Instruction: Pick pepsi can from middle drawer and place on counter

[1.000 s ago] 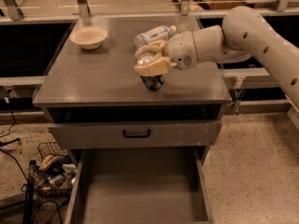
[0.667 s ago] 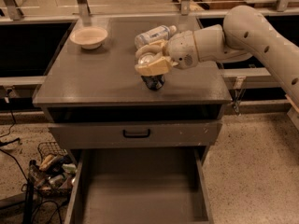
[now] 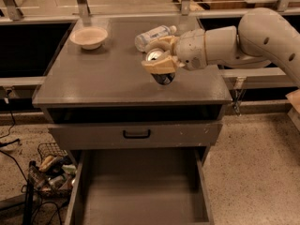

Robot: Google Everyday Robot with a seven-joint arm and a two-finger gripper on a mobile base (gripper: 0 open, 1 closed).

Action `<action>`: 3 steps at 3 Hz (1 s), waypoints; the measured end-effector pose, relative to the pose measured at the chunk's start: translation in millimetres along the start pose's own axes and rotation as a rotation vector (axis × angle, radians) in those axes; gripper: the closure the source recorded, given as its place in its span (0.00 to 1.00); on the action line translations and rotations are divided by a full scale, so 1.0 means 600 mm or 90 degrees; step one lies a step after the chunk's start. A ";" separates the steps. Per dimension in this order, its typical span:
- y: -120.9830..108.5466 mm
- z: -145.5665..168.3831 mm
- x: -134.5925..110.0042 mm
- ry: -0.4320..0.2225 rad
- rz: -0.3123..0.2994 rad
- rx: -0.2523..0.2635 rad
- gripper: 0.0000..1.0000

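Note:
My gripper (image 3: 154, 55) is over the right half of the counter (image 3: 103, 76), shut on the pepsi can (image 3: 164, 78). The can is dark with a shiny silver top and sits tilted between the beige fingers (image 3: 158, 66). Its lower end is close to the counter surface; I cannot tell whether it touches. The white arm reaches in from the right. Below, the middle drawer (image 3: 140, 191) is pulled out, its grey floor bare.
A clear plastic bottle (image 3: 152, 33) lies on the counter just behind the gripper. A pale bowl (image 3: 89, 35) stands at the back left. A shut drawer front with a black handle (image 3: 136, 134) sits above the open drawer. A wire basket (image 3: 51, 165) of clutter stands on the floor, left.
The gripper with the can has shifted slightly to the right over the counter. Nothing else has moved.

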State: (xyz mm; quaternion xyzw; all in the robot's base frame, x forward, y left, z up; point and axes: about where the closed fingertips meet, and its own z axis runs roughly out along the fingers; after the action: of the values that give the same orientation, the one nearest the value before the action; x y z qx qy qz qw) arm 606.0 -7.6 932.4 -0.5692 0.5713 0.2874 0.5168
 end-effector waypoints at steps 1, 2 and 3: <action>0.000 0.001 0.000 0.000 0.000 0.000 1.00; -0.005 0.004 0.010 0.001 -0.001 0.027 1.00; -0.038 -0.022 0.005 0.015 -0.034 0.093 1.00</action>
State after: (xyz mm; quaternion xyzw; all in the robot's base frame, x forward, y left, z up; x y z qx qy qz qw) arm 624.8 -24.9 939.3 -0.5484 0.5814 0.2241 0.5577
